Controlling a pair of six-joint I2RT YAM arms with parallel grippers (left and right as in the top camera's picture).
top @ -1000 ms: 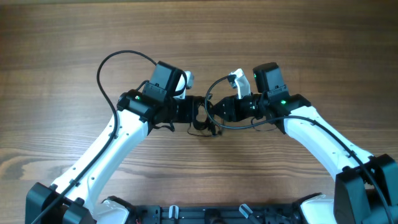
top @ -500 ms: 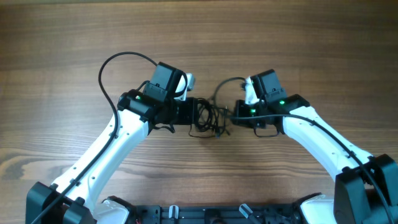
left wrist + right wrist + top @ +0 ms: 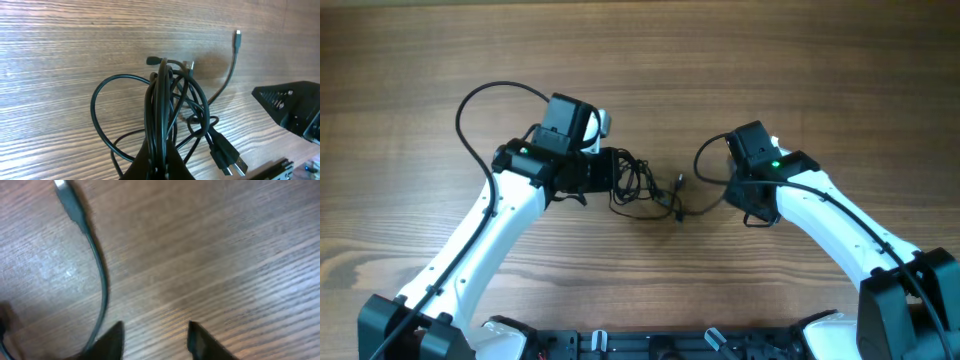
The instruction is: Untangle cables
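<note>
The cables (image 3: 638,187) are thin black cords in a tangled bundle of loops at the table's middle. My left gripper (image 3: 607,172) is shut on the bundle's left side. In the left wrist view its jaws (image 3: 162,162) pinch several strands of the cables (image 3: 167,95), with two USB plugs (image 3: 234,162) hanging at the lower right and one small plug end (image 3: 238,35) lying further off. My right gripper (image 3: 738,192) is open and empty to the right of the bundle. In the right wrist view its jaws (image 3: 155,330) hold nothing; one cord with a silvery plug (image 3: 64,191) runs past its left finger.
A single cord (image 3: 705,160) trails from the bundle toward my right arm. The thick black robot wire (image 3: 470,100) arcs out at the left arm. The wooden table (image 3: 820,60) lies all round. The robot base (image 3: 650,345) sits at the front edge.
My left gripper has drawn the bundle to the left. My right gripper has pulled away to the right and turned downward, and one cord now trails out between the bundle and it.
</note>
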